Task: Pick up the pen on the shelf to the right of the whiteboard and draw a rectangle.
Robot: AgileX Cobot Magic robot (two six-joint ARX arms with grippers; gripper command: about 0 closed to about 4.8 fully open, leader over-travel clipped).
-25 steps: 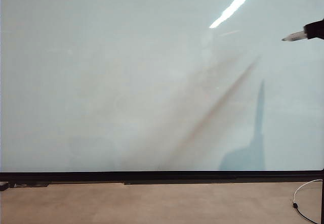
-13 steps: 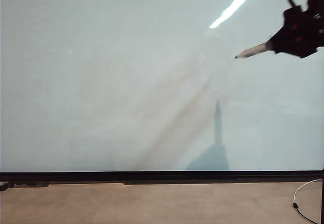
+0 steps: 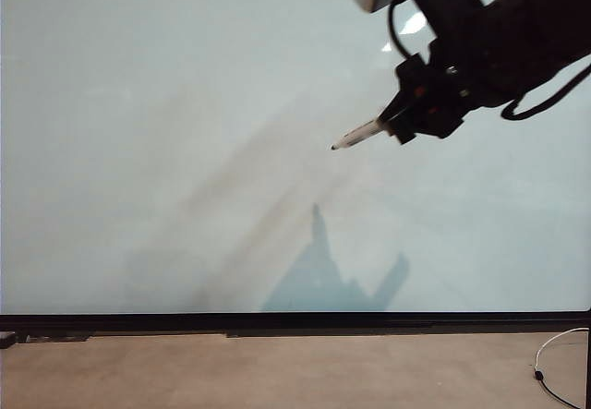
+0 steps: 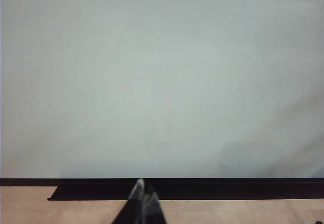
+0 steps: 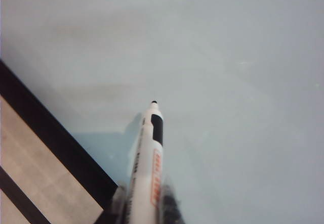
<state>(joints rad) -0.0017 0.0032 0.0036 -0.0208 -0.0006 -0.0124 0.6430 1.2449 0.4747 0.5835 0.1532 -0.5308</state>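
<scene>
Pale glossy whiteboard (image 3: 185, 104) fills nearly everything I can see, with its black bottom edge and a strip of tan floor below — no ink on it anywhere that I can make out, so the rectangle is not yet begun.

Over on the left, my left gripper (image 4: 143, 191) sits low by the board's bottom edge, its fingertips pressed together with nothing between them. It is well apart from the action.

Moving right, the pen (image 3: 358, 136) hangs in front of the upper right part of the board, clamped by its rear end in my right gripper (image 3: 404, 123). Its long axis slants down and to the left in the exterior view, black tip leading. The right wrist view shows the barrel (image 5: 150, 173) running out from between the fingers, tip aimed at bare board.

What matters for the coming stroke: the board lies straight ahead of the tip, along the pen's own axis. The pen's shadow falls well below it, so I judge the tip is not touching yet. I'd push forward along the barrel until it meets the surface.
</scene>
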